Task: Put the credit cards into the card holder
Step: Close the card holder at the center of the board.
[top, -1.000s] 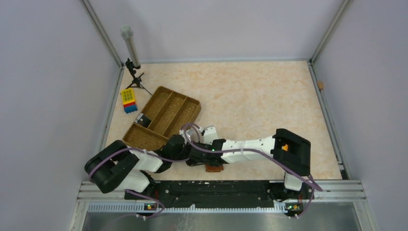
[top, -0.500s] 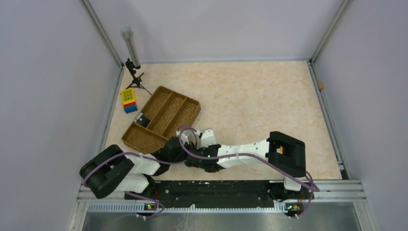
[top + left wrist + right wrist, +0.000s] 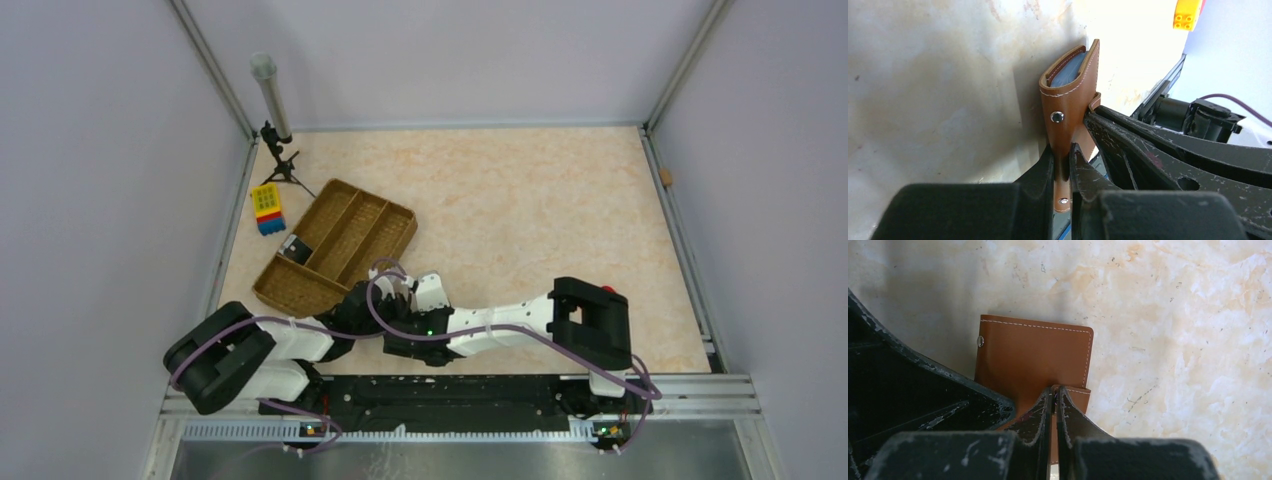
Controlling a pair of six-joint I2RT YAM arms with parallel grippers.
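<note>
The card holder [image 3: 1070,95] is a brown leather wallet with white stitching and metal snaps, held on edge above the marbled table. A bluish-grey credit card [image 3: 1066,74] sits inside its open pocket. My left gripper [image 3: 1062,160] is shut on the holder's lower flap. My right gripper [image 3: 1055,396] is shut on a small brown tab of the same holder [image 3: 1033,357]. Right fingers [image 3: 1148,145] cross the left wrist view. In the top view both grippers [image 3: 385,320] meet near the table's front edge and hide the holder. No other cards show.
A large brown compartmented tray [image 3: 312,285] lies just behind the grippers, with a small dark object [image 3: 295,247] in it. A yellow-and-blue block [image 3: 267,208] and a small tripod with a tube [image 3: 272,100] stand at the far left. White walls enclose the table.
My right arm has shifted and turned only slightly. The brown holder that showed under it is now hidden under both grippers. My left arm shifted slightly.
</note>
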